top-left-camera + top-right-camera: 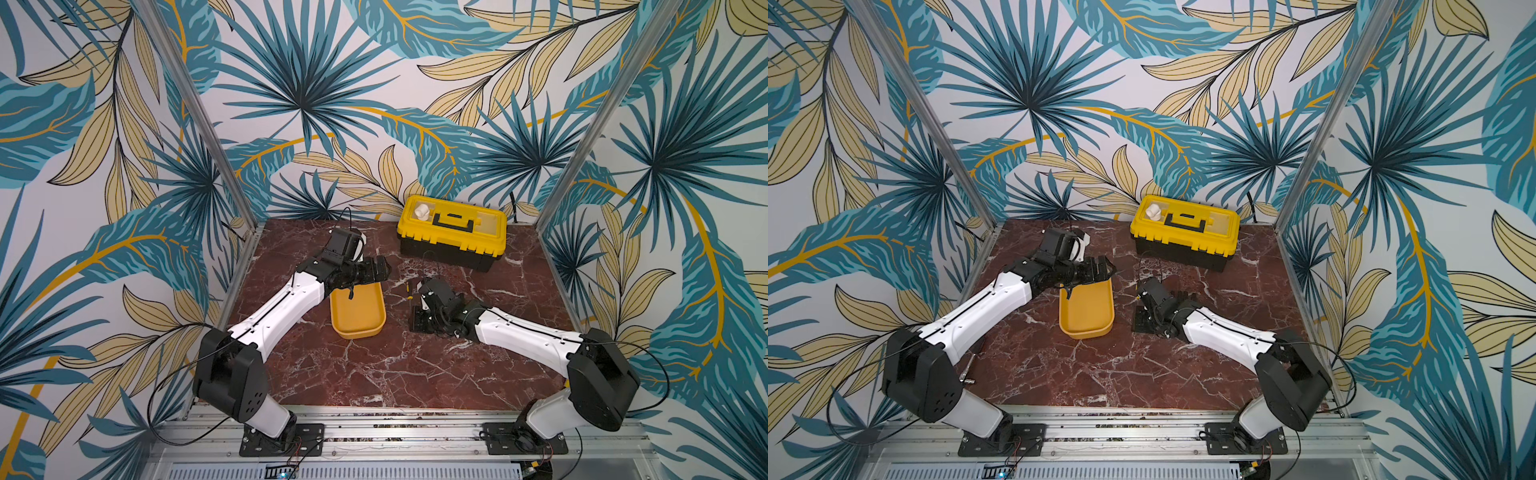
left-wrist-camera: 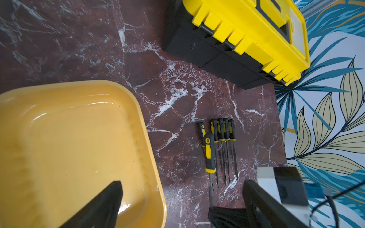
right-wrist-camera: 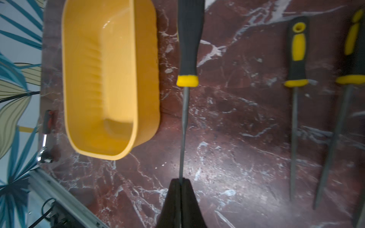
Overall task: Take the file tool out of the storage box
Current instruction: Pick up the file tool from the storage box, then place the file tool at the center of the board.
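While right fingers (image 3: 172,201) pinch the file (image 3: 187,81) outside the storage box (image 3: 147,79), left fingers (image 2: 102,207) wide, laying it down looks next.

Overhead stereo pair, close wrist views

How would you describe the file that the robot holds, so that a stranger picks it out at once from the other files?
Find the yellow-lidded toolbox at the back of the marble table; in front of it, beside the orange-yellow storage box, lie files with black-and-yellow handles. The wanted file is the only one whose metal tip is pinched between the fingers of the right gripper.
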